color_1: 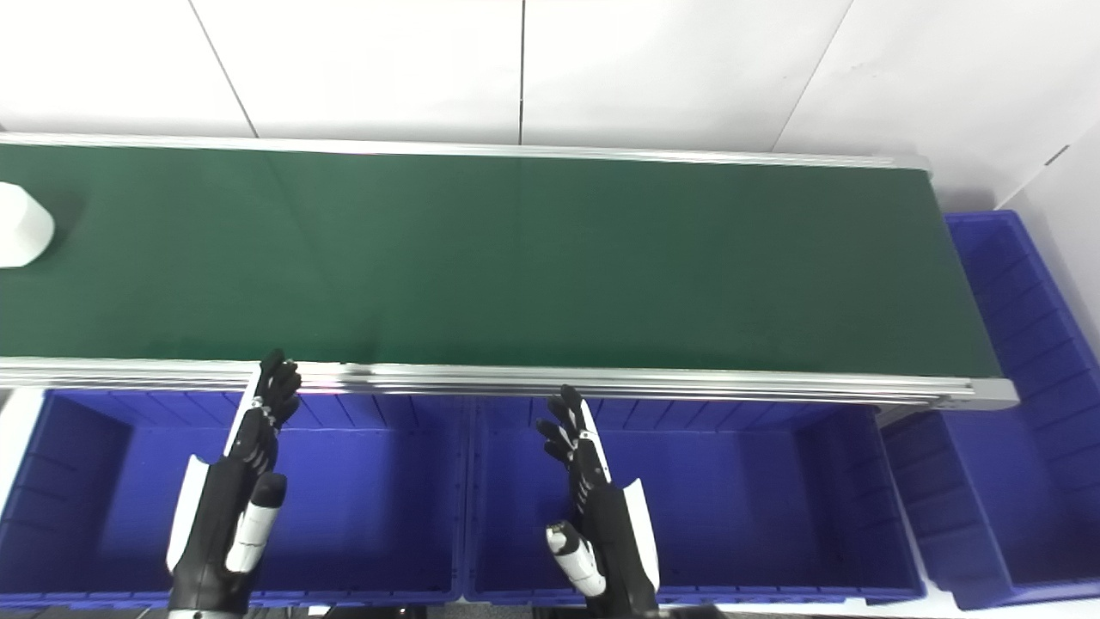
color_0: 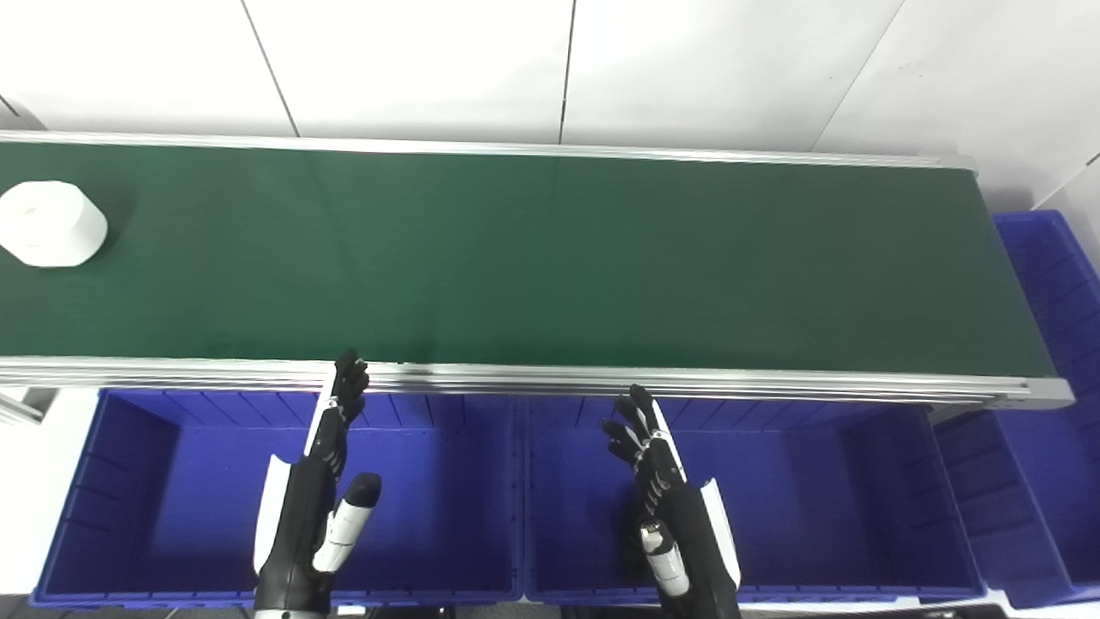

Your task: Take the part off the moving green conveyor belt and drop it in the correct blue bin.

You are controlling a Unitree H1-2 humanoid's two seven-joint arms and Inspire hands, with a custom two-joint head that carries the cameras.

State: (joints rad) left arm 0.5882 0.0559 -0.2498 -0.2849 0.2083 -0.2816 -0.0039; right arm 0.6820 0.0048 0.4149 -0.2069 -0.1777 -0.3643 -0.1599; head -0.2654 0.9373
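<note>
Looking at your left hand (color_0: pixel 322 464) first, you can see it stretched forward with fingers straight and apart, thumb set off to the side, holding nothing. Its fingertips (color_0: pixel 351 368) reach up to the near aluminium rail (color_0: pixel 773 383) of the conveyor, and the rest of the hand hangs over the left blue bin (color_0: pixel 129 481). Your right hand (color_0: pixel 657 481) is likewise spread and empty, fingers extended, its tips just short of that same rail, hovering over the middle blue bin (color_0: pixel 816 490). The two hands sit side by side, well apart from each other, each above its own bin.

Beyond the rail lies the green conveyor belt (color_0: pixel 559 258), running across your whole view from left to right. The part (color_0: pixel 50 223), a white, squat, faceted piece with a round recess on top, rests on the belt at the far left edge, well away from both hands and nearer to your left one. In the right eye view it is cut off by the picture edge. A third blue bin (color_0: pixel 1053 361) stands past the belt's right end, turned along the side. Behind the belt you have a white panelled wall (color_0: pixel 430 60).
</note>
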